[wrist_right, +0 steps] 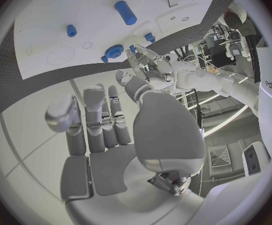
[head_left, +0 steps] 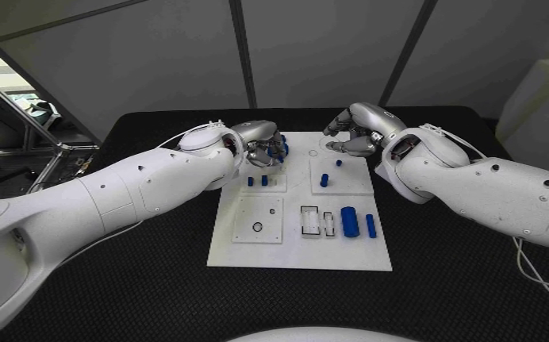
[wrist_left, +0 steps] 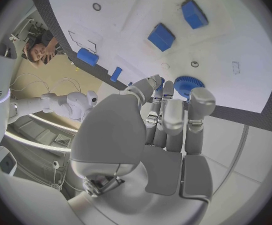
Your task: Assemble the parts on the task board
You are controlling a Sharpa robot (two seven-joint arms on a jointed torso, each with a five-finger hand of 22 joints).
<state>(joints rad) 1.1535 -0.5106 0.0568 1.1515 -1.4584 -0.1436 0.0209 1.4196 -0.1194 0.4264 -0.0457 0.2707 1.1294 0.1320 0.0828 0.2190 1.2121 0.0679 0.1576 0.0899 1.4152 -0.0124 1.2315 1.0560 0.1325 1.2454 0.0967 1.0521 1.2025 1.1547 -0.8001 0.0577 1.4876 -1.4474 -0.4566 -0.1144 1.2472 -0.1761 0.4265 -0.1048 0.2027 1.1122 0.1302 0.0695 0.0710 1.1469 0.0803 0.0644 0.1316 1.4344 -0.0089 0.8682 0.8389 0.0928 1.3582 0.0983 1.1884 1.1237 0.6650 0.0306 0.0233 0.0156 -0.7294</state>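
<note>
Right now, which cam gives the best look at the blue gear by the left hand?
Left wrist view: the blue gear sits just past the left hand fingertips, its toothed rim plain. The right wrist view shows it smaller, across the task board. In the head view the left hand mostly hides it.

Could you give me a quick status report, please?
Left hand at blue gear, grip unclear. Right hand empty over task board. Nothing in the way.
</note>
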